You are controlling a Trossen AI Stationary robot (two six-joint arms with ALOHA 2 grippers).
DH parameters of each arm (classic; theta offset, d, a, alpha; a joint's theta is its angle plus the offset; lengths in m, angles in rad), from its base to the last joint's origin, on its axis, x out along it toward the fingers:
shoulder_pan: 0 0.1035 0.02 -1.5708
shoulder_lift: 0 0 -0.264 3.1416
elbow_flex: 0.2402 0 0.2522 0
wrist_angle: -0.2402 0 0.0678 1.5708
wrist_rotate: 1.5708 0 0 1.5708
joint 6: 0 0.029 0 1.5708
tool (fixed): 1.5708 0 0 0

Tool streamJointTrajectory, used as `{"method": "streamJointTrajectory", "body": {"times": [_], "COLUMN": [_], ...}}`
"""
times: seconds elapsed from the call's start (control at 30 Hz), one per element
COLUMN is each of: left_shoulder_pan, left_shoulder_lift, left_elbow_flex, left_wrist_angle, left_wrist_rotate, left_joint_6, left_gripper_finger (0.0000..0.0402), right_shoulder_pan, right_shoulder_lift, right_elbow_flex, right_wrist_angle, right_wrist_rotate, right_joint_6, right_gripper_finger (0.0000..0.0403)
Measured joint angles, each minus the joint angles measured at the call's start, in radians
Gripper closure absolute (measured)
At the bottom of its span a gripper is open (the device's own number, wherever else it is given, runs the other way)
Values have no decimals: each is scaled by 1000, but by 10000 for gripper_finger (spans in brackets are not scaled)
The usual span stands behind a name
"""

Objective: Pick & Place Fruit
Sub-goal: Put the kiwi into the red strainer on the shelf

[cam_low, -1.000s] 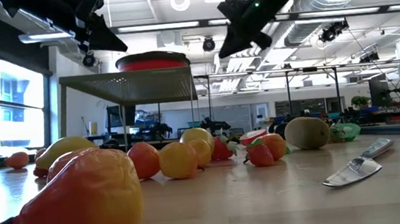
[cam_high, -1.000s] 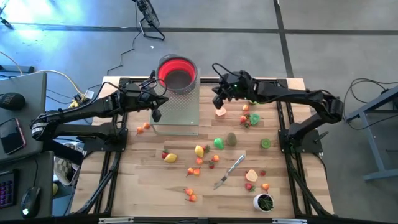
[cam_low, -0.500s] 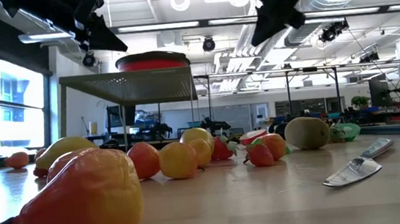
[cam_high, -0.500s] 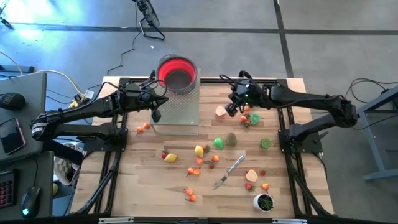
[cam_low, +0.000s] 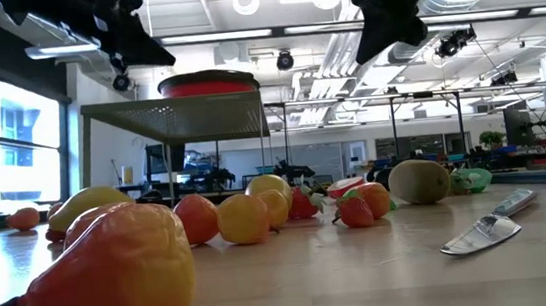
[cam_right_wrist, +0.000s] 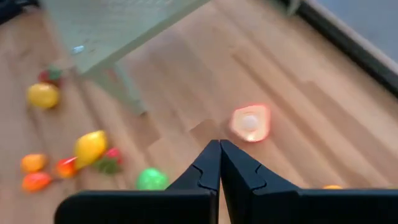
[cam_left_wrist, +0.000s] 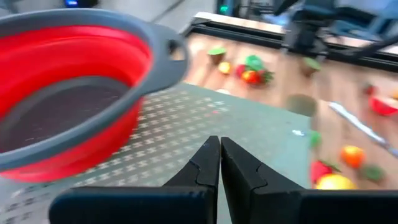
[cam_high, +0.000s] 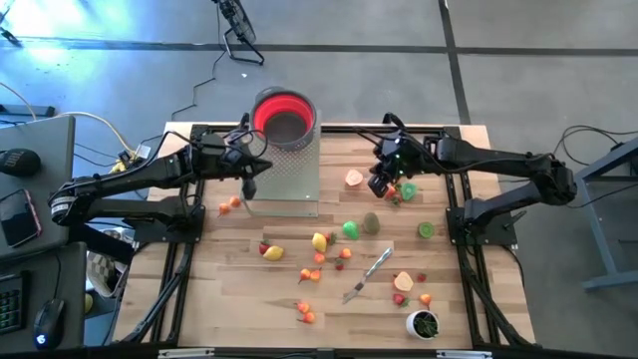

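Observation:
Small toy fruit lies scattered over the wooden table (cam_high: 249, 299): a peach half (cam_high: 354, 179), a green piece (cam_high: 351, 229), a yellow piece (cam_high: 319, 240) and others toward the near edge. The red bowl (cam_high: 284, 115) stands on a perforated metal stand (cam_high: 289, 175) at the far side. My left gripper (cam_high: 248, 182) hovers shut over the stand's left part, its fingers (cam_left_wrist: 219, 155) pointing past the bowl (cam_left_wrist: 68, 93). My right gripper (cam_high: 379, 183) hangs shut above the table, just right of the peach half (cam_right_wrist: 250, 122), holding nothing.
A silver knife (cam_high: 371, 274) lies near the table's middle front. A white cup with green contents (cam_high: 423, 323) stands at the near right. Strawberries and a green piece (cam_high: 401, 189) lie under the right arm. The low view shows a big pear (cam_low: 114, 274) close by.
My right gripper has moved from beside the stand's right edge toward the table's right edge and a little nearer, tipping downward, and stays shut. The peach half has kept its place. My left gripper has turned slightly in place.

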Motion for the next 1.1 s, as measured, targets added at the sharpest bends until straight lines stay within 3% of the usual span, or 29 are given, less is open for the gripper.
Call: {"method": "streamJointTrajectory", "body": {"times": [0.3, 0.57, 0.77, 1.1], "left_shoulder_pan": [-9, -167, -279, -341], "left_shoulder_lift": [0, 0, 0, 0], "left_elbow_flex": [0, -63, -81, -81], "left_wrist_angle": [22, 187, 179, 181], "left_wrist_rotate": [165, 120, 26, 24], "left_joint_6": [-10, -9, -16, -9], "left_gripper_finger": [391, 391, 391, 391], "right_shoulder_pan": [0, 8, 68, 143], "right_shoulder_lift": [1, 1, 1, 1], "right_elbow_flex": [0, 0, 0, 0], "right_wrist_angle": [-4, -124, -187, -185], "right_wrist_rotate": [-32, -61, -51, -33], "right_joint_6": [-1, 161, 236, 288], "right_gripper_finger": [401, 401, 401, 401]}}
